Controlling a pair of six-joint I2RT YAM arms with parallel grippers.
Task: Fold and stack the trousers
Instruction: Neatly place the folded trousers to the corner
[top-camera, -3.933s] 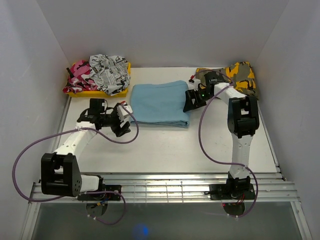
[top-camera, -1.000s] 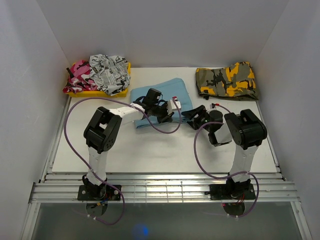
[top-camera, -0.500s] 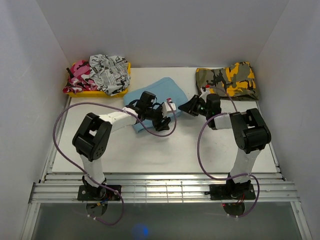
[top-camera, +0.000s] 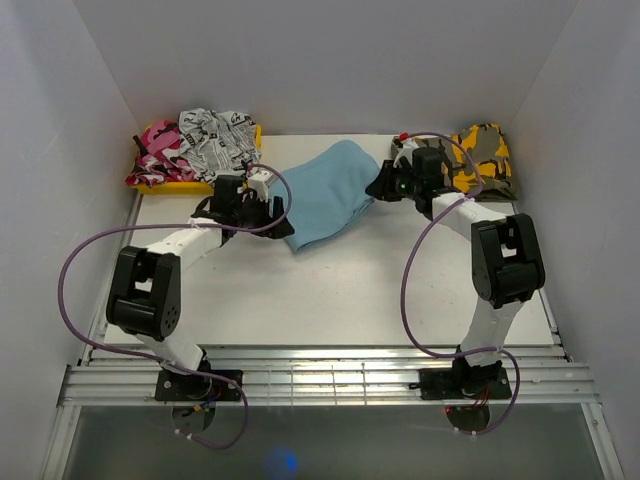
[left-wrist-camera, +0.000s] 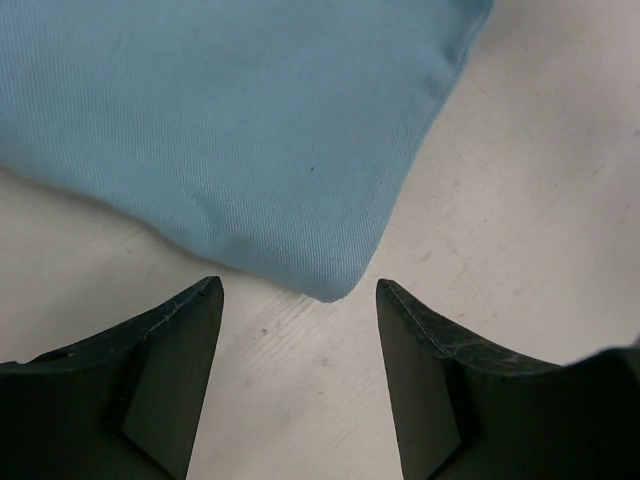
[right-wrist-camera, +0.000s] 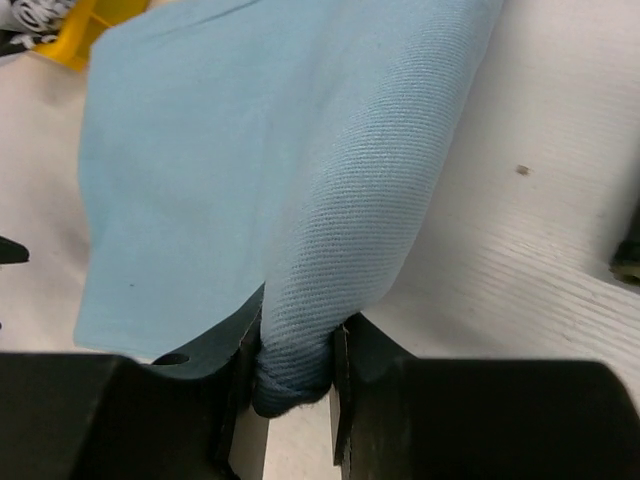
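Trousers (top-camera: 325, 195) now askew in right fingers (right-wrist-camera: 362, 400)

Left pincer (left-wrist-camera: 297, 298) agape, right pincer (right-wrist-camera: 293, 350) clamped tight.

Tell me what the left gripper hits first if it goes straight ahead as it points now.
Most likely the corner of the folded trousers, lying just ahead of the open left gripper, though depth is hard to judge.
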